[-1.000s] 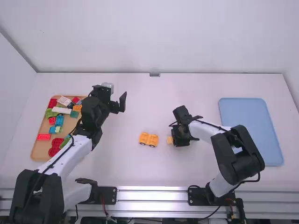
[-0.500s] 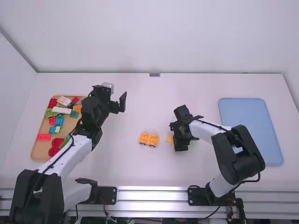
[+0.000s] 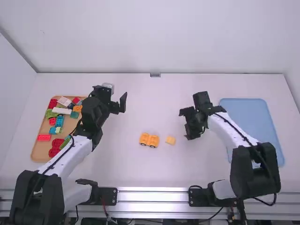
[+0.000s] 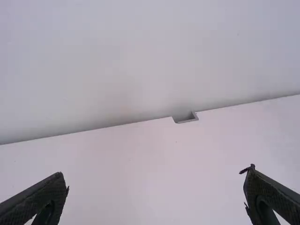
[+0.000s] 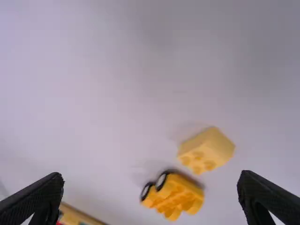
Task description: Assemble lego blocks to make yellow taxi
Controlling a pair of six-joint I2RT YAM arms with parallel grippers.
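Observation:
My left gripper (image 3: pixel 120 103) is held over the table beyond the block tray; in the left wrist view the gripper (image 4: pixel 157 194) is open with bare table below. My right gripper (image 3: pixel 183 125) hangs to the right of the loose yellow block; in the right wrist view the gripper (image 5: pixel 151 192) stands open with nothing held. An orange-yellow wheeled car base (image 3: pixel 149 140) rests on the table near the middle. Just right of it lies the small yellow block (image 3: pixel 170 140), apart from it. The right wrist view shows the studded yellow block (image 5: pixel 206 150) and the wheeled base (image 5: pixel 174 196).
At the left stands an orange-brown tray (image 3: pixel 39 149) of mixed blocks, including red, green, blue and white ones, partly beside the left arm. A blue tray (image 3: pixel 248 119) lies at the right, partly behind the right arm.
The right gripper has moved away from the yellow block, to the right and farther up the table, uncovering it. The left arm, the wheeled base and the trays have stayed put.

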